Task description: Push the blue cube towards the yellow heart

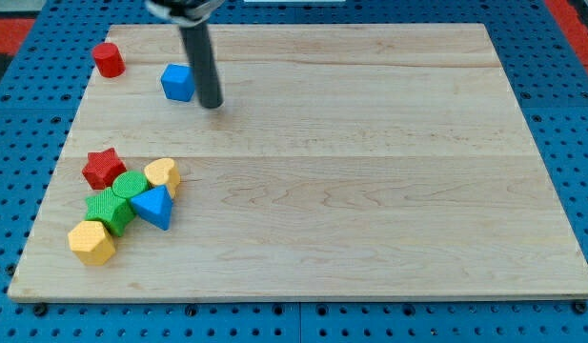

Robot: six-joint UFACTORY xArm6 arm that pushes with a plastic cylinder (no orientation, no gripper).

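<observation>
The blue cube (178,82) sits near the board's top left. My tip (211,104) rests on the board just to the right of the cube, close to its right side. The yellow heart (163,174) lies lower left, at the upper right of a cluster of blocks, well below the cube. No gripper exists on this arm.
A red cylinder (109,59) stands at the top left corner. The cluster holds a red star (103,168), a green round block (131,186), a green star-shaped block (110,210), a blue triangular block (154,206) and a yellow hexagonal block (92,241). The wooden board (370,191) lies on a blue pegboard.
</observation>
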